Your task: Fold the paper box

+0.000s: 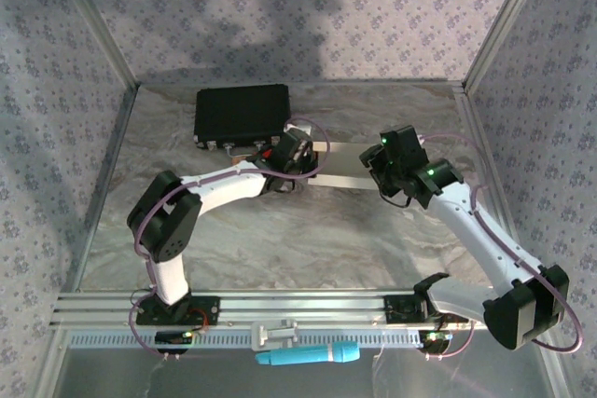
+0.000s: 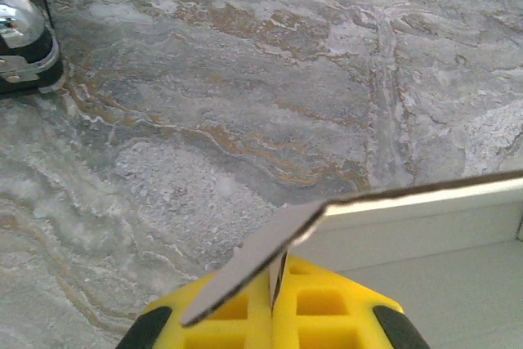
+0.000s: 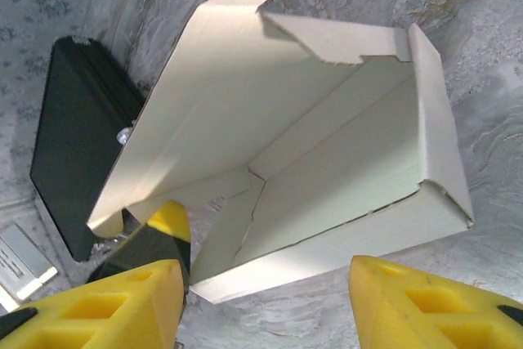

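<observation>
Lying on the marbled table (image 1: 280, 249), the paper box (image 3: 327, 161) sits directly ahead of the right pincer (image 3: 265, 274), just beyond the tips of its two yellow fingers. The box is a shallow white cardboard tray, partly formed: walls stand up on its near and right-hand sides, a notched tab leans inward at the far end, and one broad flap rises at a slant on the left. The right pincer is released; its fingers stand well apart with nothing between the pads.

The left pincer (image 2: 274, 288) is clenched on the paper box. Its yellow pads meet on a thin cardboard flap (seen edge-on in the left wrist view), which slopes up and away from the pads and then bends into a long wall running off to the right. In the right wrist view one yellow-and-black finger of the left pincer shows under the lower corner of the broad flap.

In the top view the box lies between the two pincers. A black case (image 1: 241, 114) lies flat just beyond the left pincer; a metal latch (image 2: 16, 26) on its corner shows ahead and to the left of the clenched pads. A teal tool (image 1: 308, 355) rests behind both arm bases, past the near rail.
</observation>
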Robot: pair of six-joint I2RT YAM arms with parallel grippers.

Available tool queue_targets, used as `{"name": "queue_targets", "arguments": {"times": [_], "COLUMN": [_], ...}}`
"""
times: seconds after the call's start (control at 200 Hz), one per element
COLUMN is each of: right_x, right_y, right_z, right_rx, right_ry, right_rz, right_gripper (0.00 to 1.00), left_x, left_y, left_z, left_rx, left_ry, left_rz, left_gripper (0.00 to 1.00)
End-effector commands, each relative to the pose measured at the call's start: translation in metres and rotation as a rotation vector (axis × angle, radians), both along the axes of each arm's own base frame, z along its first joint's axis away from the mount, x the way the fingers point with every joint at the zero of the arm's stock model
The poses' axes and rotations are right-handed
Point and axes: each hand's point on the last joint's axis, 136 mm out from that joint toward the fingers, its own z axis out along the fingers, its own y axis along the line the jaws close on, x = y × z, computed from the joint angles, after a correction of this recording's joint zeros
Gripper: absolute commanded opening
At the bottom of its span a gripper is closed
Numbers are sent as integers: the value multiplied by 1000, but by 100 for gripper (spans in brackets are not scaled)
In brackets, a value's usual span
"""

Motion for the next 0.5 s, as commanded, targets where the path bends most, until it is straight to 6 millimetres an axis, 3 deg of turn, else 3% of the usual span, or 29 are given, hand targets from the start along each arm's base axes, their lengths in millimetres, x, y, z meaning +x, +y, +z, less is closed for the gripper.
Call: {"name": "queue_targets", "arguments": {"times": [0.0, 0.075, 0.105, 0.275, 0.495], "right_x": [12, 17, 23, 43, 52], "right_y": [-5, 0, 5, 23, 24], "right_z": [24, 21, 30, 16, 0], "right_rx": [55, 100, 138, 247, 251], "right_ry": [-34, 15, 11, 93, 153], "right_rz": [-130, -208, -232, -341, -391], "right_gripper": [55, 54, 55, 57, 57], "left_x": [-13, -15, -15, -18, -24], "left_y": [6, 6, 7, 8, 4], "left_z": [-7, -6, -5, -1, -4], "left_rx": [60, 71, 77, 93, 97], "left_ry": [5, -7, -13, -49, -79], "left_rz": [-2, 12, 22, 71, 94], "left_gripper": [0, 0, 0, 0, 0]}}
